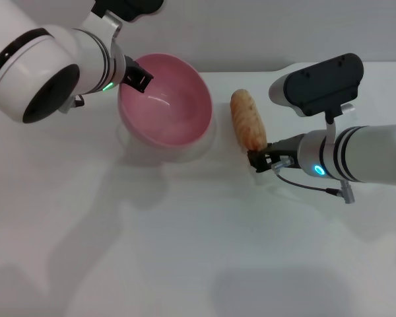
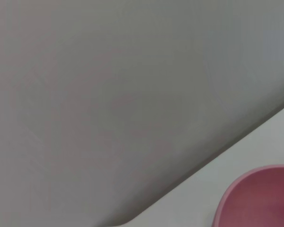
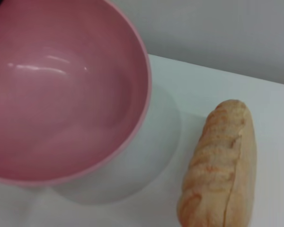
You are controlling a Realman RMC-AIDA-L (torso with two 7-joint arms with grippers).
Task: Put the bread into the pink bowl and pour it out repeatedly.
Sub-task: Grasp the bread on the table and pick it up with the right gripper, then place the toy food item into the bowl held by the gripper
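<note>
I see the pink bowl [image 1: 166, 105] in one plain glossy pink, with no marks and some white shine inside. The bread [image 1: 248, 119] is orange-brown with pale cream stripes across it, and its side is pale tan. My table [image 1: 185, 251] is plain white. Both arms are white with black bands and small green-blue lights.

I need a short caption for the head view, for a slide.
Left gripper holds the tilted, empty bowl; right gripper sits at the bread on the table.
</note>
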